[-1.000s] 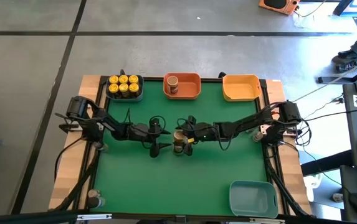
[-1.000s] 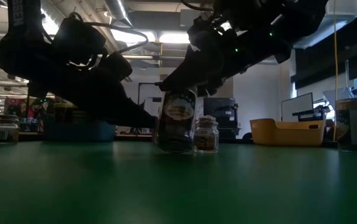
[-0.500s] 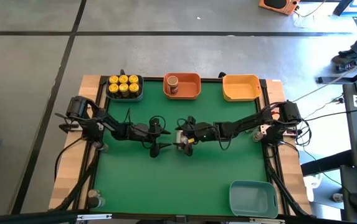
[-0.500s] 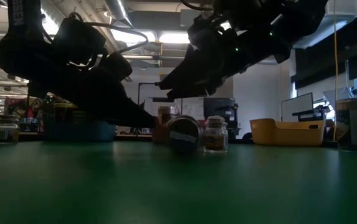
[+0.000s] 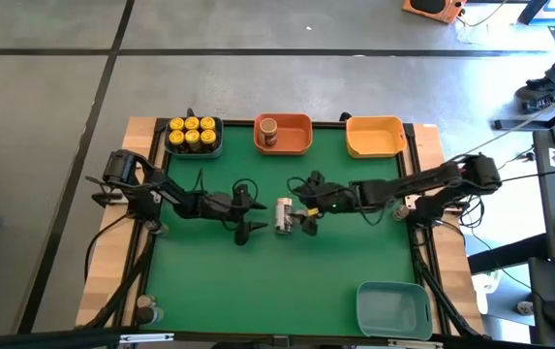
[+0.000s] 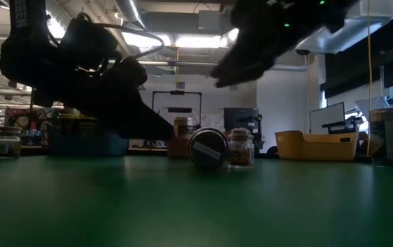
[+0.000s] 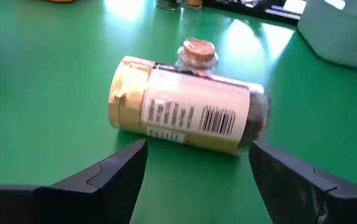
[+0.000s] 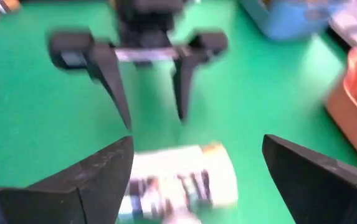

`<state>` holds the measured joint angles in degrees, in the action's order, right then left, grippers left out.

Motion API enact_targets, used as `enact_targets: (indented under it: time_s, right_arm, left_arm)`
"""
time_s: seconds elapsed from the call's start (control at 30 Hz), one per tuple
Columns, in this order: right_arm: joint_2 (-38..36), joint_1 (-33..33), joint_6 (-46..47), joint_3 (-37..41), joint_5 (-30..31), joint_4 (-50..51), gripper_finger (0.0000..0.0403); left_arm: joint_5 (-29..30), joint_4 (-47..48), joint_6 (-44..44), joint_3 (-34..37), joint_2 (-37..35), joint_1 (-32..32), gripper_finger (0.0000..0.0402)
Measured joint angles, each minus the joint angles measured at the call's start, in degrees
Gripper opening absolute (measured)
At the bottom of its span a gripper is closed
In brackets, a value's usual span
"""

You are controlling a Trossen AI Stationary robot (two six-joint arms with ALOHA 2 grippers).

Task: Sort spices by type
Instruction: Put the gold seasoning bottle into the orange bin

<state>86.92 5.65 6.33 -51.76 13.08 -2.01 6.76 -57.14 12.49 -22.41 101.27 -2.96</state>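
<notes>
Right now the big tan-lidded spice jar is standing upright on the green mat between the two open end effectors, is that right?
Not quite. The tan-lidded spice jar is lying on its side, as the left wrist view shows. It is on the green mat between the open left end effector and right end effector.

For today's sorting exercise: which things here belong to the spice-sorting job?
Belongs to the job:
tan-lidded jar, lying on its side
tiny jar
yellow-lidded jars
jar in orange bin

Also belongs to the job:
empty yellow bin
blue bin
</notes>
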Motion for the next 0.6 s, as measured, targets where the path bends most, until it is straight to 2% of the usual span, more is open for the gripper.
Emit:
enact_targets:
  time_s: [0.13, 0.3, 0.43, 0.6]
  right_arm:
    - [-1.36, 0.10, 3.40, 0.02, -1.81, 8.53, 0.0351]
    - [-0.32, 2.67, 6.72, 0.09, -3.23, 13.40, 0.0351]
    - [-0.42, 6.71, 7.87, 0.10, -2.98, 12.26, 0.0351]
    - [1.63, 10.95, 6.94, 0.03, 2.71, 7.03, 0.0351]
  left_arm:
    - [0.02, 0.00, 3.13, -1.08, 0.00, 0.00, 0.0279]
    - [0.07, 2.29, 3.27, -2.72, -0.23, 0.07, 0.0279]
    - [0.07, 8.70, 2.35, -2.78, -3.92, 2.20, 0.0279]
    - [0.13, 12.83, 2.19, -2.82, -8.24, 7.27, 0.0279]
